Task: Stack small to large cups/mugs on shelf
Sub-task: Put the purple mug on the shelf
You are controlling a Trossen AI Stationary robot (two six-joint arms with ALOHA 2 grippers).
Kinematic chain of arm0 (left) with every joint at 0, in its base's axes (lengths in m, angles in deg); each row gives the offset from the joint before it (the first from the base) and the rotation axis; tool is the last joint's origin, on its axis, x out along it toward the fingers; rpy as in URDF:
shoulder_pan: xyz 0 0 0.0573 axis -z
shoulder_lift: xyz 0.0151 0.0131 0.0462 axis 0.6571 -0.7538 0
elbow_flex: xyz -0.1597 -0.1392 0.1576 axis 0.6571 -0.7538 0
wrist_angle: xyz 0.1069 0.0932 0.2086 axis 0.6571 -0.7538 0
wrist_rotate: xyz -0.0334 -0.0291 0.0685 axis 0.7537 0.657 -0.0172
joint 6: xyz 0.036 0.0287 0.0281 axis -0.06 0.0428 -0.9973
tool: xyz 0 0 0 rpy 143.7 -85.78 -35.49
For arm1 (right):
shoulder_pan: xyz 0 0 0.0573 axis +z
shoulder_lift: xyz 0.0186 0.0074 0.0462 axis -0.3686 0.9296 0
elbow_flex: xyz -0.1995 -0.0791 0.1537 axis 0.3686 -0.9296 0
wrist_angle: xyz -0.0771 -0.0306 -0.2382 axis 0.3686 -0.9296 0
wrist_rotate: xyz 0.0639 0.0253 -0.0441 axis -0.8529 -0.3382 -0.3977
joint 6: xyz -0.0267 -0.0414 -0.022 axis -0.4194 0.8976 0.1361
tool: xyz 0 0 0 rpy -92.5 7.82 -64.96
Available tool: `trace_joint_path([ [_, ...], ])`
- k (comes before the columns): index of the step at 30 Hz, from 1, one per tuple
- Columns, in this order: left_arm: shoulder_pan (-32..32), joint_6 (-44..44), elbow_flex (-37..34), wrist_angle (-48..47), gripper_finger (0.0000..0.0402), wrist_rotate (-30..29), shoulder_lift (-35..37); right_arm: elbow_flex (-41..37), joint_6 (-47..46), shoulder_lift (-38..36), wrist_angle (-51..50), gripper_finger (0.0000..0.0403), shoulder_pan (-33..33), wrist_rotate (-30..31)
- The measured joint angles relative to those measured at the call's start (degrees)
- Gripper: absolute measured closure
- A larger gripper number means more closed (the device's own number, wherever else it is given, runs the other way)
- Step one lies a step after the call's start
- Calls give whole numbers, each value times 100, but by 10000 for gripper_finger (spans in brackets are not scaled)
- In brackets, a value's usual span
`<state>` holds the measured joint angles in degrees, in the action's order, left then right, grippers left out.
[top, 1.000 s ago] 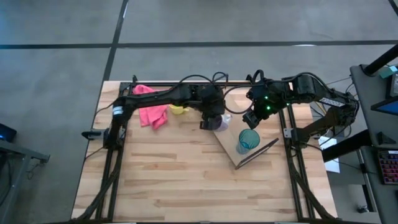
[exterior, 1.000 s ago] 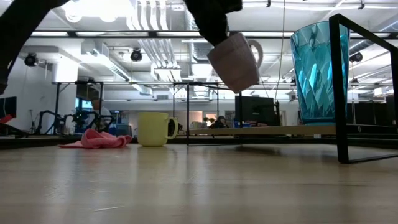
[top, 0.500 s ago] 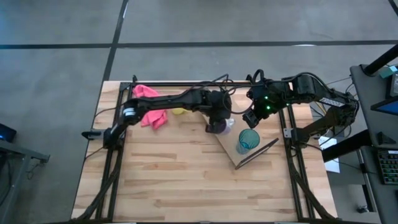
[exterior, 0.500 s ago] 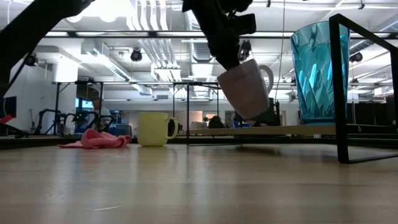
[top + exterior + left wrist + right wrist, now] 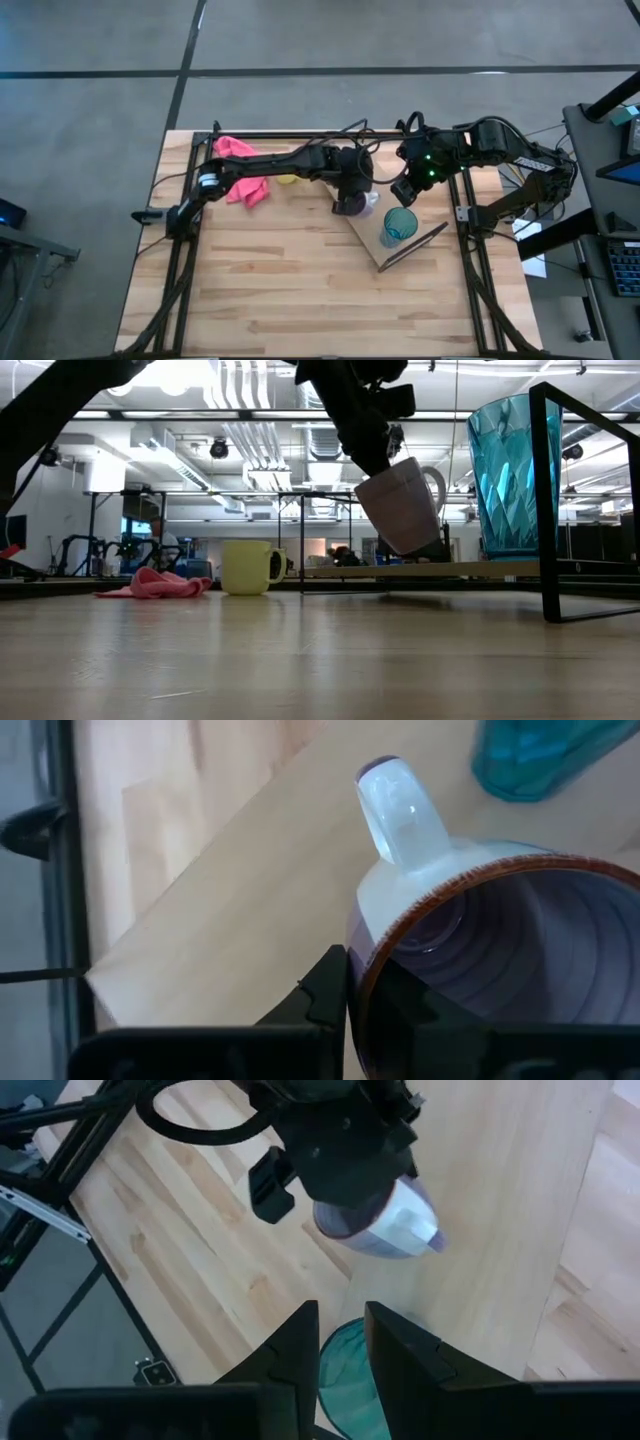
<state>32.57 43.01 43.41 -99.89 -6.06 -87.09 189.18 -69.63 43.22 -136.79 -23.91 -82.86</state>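
Observation:
My left gripper (image 5: 350, 188) is shut on the purple mug (image 5: 400, 505), which has a pale handle (image 5: 400, 810). It holds the mug over the far left corner of the shelf board (image 5: 372, 242), a light wooden board with a black wire frame (image 5: 548, 500). The teal cup (image 5: 398, 225) stands upright on that board. The yellow mug (image 5: 248, 567) stands on the table near the pink cloth, mostly under my left arm in the high view. My right gripper (image 5: 342, 1330) hovers slightly open above the teal cup (image 5: 345, 1365), holding nothing. My left gripper holds the purple mug by its rim (image 5: 362, 955), beside the pale handle, with one finger (image 5: 322, 992) outside the wall and the other inside. It comes from above, slanting. The mug hangs tilted below the fingers, its base (image 5: 408, 546) just above the shelf board.
A pink cloth (image 5: 243, 172) lies near the table's far left corner. The slatted tabletop (image 5: 290, 290) stretches bare toward the near edge. The shelf's wire frame stands up along the board's near right side (image 5: 415, 248). Black rails run down both table sides.
My left gripper has carried the purple mug toward the table's right and slightly down, over the shelf board's corner. The mug has stayed tilted in the hold. Most of this came early; in the last half second it barely shifted.

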Motion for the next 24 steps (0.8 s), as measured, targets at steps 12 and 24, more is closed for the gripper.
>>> trace_joint_path([
  [12, 0, 130, -23, 219, 393, 34, 2, -93, 1488, -2, -338, 323, -21, 616],
  [24, 9, 139, -21, 186, 393, 41, 4, -760, 2697, -52, -28, 339, -588, 241],
])
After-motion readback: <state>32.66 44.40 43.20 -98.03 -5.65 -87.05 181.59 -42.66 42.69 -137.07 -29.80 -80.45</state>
